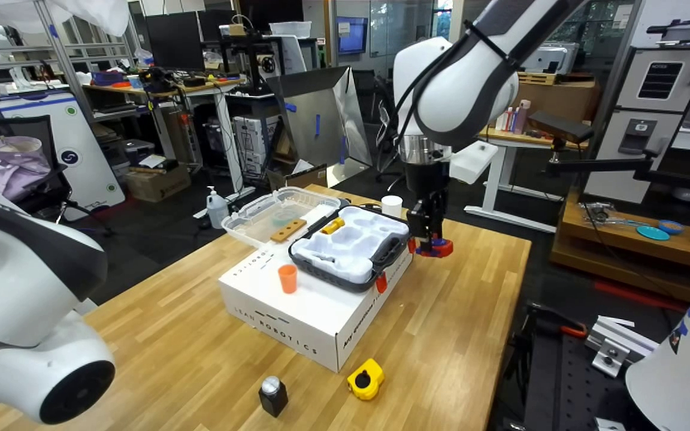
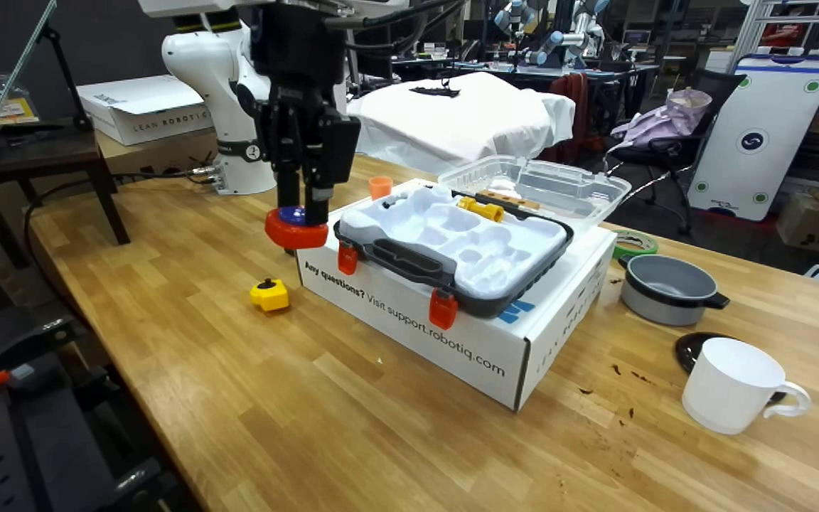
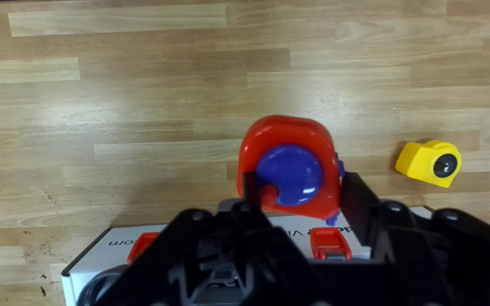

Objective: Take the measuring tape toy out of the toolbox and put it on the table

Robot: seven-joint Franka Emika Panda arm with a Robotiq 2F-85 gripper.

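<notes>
the white carton takes up the middle of the wooden table, bearing the open toolbox with its 2 red latches, and 1 orange cup. i count 1 grey pot, 1 white mug and 1 yellow tape measure around it. 1 black chair stands in the cluttered room. the gripper has its jaws closed around the red toy tape measure, out of the toolbox and hanging above the table, just beside the latched side.
</notes>
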